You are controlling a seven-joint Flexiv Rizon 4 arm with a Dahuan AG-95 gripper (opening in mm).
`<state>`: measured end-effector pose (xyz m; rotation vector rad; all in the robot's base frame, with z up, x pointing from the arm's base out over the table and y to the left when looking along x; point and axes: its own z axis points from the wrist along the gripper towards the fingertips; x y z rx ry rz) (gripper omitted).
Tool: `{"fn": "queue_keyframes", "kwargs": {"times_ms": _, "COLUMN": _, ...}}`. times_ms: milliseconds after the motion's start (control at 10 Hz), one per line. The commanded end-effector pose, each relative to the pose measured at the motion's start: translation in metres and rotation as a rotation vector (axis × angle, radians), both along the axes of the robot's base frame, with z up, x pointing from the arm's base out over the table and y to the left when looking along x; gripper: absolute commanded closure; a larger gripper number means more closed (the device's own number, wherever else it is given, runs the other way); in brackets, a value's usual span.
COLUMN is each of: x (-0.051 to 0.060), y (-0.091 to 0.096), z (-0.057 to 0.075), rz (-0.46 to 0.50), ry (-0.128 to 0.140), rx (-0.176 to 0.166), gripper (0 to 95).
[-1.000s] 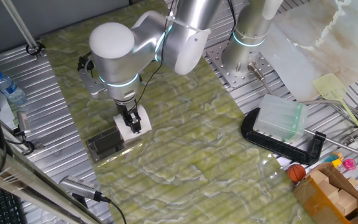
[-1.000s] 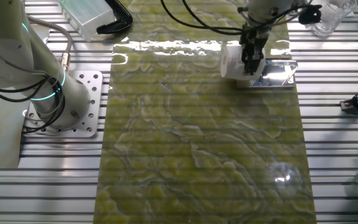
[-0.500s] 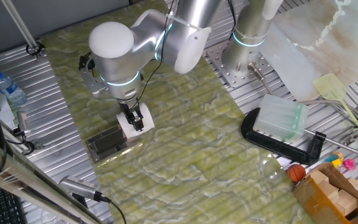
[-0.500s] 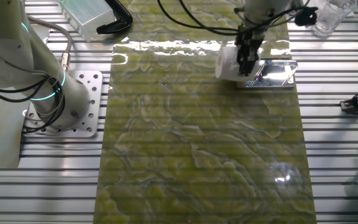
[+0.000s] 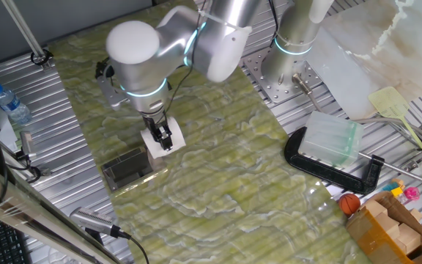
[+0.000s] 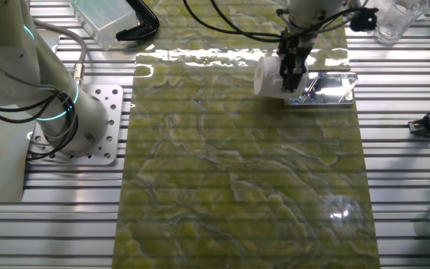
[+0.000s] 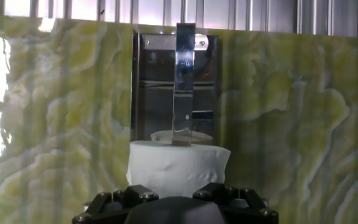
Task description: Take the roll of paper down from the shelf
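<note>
The roll of paper [image 5: 154, 137] is a white cylinder held in my gripper [image 5: 164, 137], which is shut on it. The roll hangs just past the right end of the shelf [image 5: 126, 168], a low shiny metal stand with a dark top. In the other fixed view the roll [image 6: 267, 76] sits left of the shelf [image 6: 328, 88], with the gripper [image 6: 290, 75] on it. In the hand view the roll [image 7: 178, 167] fills the lower middle. The shelf's shiny metal bar reaches to its edge, with the shelf [image 7: 151, 87] behind.
A clear ribbed plastic box [image 5: 331, 139] sits on a black clamp [image 5: 368, 176] at the right. A water bottle [image 5: 9, 103] stands at the left edge. An orange ball [image 5: 350, 203] and a cardboard box [image 5: 394, 229] are at the lower right. The robot base [image 6: 73, 123] stands beside the mat.
The gripper has carried the roll slightly sideways, away from the shelf. The shelf stays in place.
</note>
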<state>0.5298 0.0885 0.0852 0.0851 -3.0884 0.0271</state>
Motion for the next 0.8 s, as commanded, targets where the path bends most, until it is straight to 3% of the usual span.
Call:
{"fn": "queue_keyframes", "kwargs": {"times_ms": 100, "x": -0.0017, "y": -0.0003, "z": 0.0005, "rz": -0.007, "ry": 0.031, "rx": 0.0, "gripper": 95.0}}
{"fn": "queue_keyframes", "kwargs": {"times_ms": 800, "x": -0.0063, "y": -0.003, "z": 0.0024, "rz": -0.004, "ry": 0.038, "rx": 0.001, "gripper": 95.0}}
